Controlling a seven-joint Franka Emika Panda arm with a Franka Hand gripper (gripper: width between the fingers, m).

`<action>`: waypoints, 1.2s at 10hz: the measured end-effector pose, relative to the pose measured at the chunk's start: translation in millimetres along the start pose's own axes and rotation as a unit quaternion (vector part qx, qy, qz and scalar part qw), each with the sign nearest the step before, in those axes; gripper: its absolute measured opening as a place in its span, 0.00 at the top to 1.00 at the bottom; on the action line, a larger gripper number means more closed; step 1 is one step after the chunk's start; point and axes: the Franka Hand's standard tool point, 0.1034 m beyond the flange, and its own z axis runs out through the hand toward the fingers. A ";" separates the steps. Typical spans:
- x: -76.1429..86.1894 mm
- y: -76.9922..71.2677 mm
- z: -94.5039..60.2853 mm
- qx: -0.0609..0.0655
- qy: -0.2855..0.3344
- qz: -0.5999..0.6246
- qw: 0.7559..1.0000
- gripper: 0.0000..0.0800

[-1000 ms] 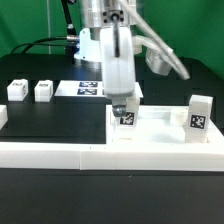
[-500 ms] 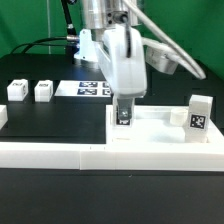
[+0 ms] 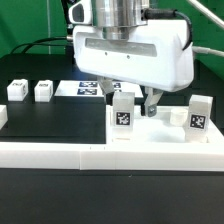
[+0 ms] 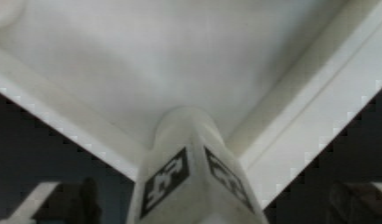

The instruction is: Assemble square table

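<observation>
Bench [image 3: 55, 118], black and flat, carries everything, and across its middle runs the long low fence [image 3: 50, 152]. Just behind the fence, toward the exterior view's right, lies the slab [image 3: 165, 130], flat with its broad face up. Above it the gripper [image 3: 135, 100] hangs low with its wide white housing facing the camera. Its fingers [image 3: 152, 102] stop well above the slab's surface. In the wrist view they are only blurred dark shapes on either side of a leg, each with a gap to it, so the jaws look spread wide and grip nothing. Behind, on the exterior view's left of the arm, the marker board [image 3: 90, 88] lies flat. Four legs show. The near leg [image 3: 123, 112] stands upright at the slab's front corner on the exterior view's left, tag facing the camera, just in front of the fingers. The wrist view looks down on it against the pale slab. The right leg [image 3: 200, 112] stands upright at the slab's far side on the exterior view's right. Whether either one is seated in a corner hole or merely standing there cannot be told. Two spare legs [image 3: 17, 90] [image 3: 43, 90] wait side by side on the bench at the exterior view's left, well apart from the slab. By this showing the job is about half done at most. Two legs are placed at the slab and may yet need fastening, and two are untouched.
</observation>
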 end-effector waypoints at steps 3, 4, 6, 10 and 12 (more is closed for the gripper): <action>12.1 10.9 1.5 -0.006 0.006 -0.246 0.969 0.19; 11.8 10.9 1.7 -0.013 0.006 -0.342 0.940 0.19; 11.7 11.0 1.9 -0.012 0.006 -0.321 0.947 0.29; 10.9 10.1 2.0 -0.008 0.007 -0.191 0.982 0.64; 12.3 6.9 2.3 -0.010 0.001 -0.083 0.997 0.64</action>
